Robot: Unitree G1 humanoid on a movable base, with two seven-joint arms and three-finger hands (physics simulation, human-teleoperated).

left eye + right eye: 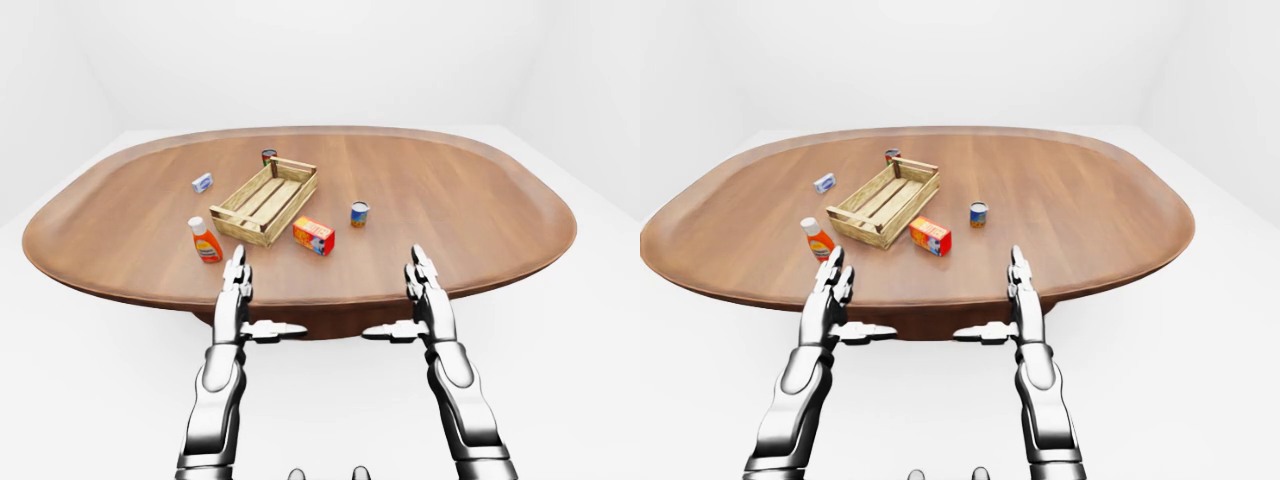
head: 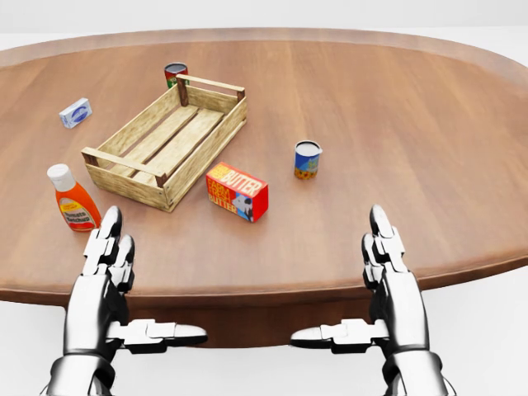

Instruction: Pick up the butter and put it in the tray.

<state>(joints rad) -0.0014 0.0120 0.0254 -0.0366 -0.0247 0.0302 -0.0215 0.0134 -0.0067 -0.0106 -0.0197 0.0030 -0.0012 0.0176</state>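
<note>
The butter (image 2: 237,191) is a red and orange box lying on the wooden table (image 2: 371,99), just right of the wooden slatted tray (image 2: 169,140), which holds nothing. My left hand (image 2: 111,276) hovers open over the table's near edge, below a ketchup bottle. At the same height, my right hand (image 2: 384,276) is open too, below and to the right of the butter. Both hands are well short of the butter, thumbs pointing inward.
An orange ketchup bottle (image 2: 73,199) stands left of the tray. A blue-labelled can (image 2: 307,159) is right of the butter, a dark can (image 2: 175,74) sits above the tray's top corner, and a small white-blue box (image 2: 76,112) lies at upper left.
</note>
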